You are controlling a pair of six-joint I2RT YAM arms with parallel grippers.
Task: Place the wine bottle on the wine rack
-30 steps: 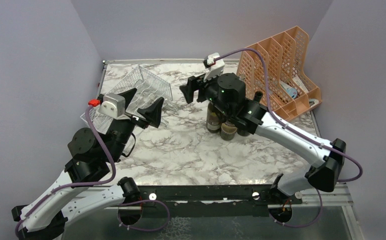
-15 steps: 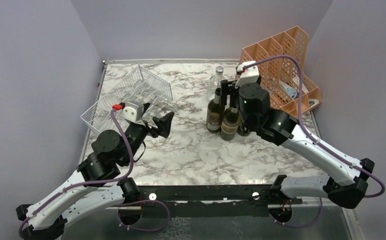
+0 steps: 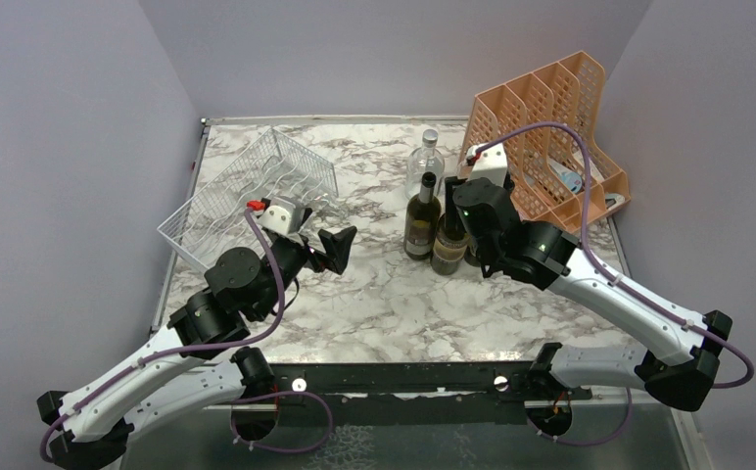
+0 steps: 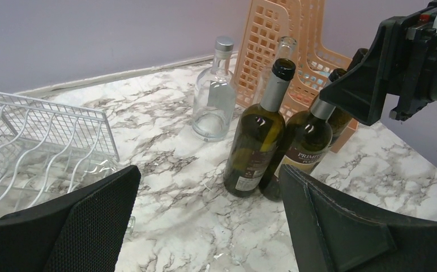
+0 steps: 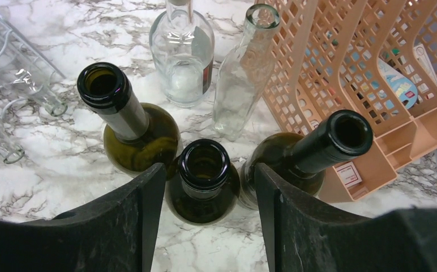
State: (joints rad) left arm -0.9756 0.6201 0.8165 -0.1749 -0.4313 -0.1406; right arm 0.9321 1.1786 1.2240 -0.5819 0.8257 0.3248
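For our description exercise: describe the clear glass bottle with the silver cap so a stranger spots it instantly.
Find the peach-orange perforated plastic file holder at the far right of the marble table. Five bottles huddle left of it; the clear glass bottle with the silver cap stands at the back left. It alone is capped, and broader than the slim open clear bottle beside it.

A white marble-patterned tabletop (image 3: pixel 384 294) with grey veins lies in the middle of the view. Plain pale lilac walls close it in on three sides: a back wall (image 3: pixel 394 59), a left wall (image 3: pixel 61 147) and a right wall (image 3: pixel 707 117). A thin pale strip (image 3: pixel 306 119) runs along the foot of the back wall. A black bar (image 3: pixel 403 377) crosses the near edge, with a grey metal sheet (image 3: pixel 433 446) below it. The light is soft and even, and shadows are faint.
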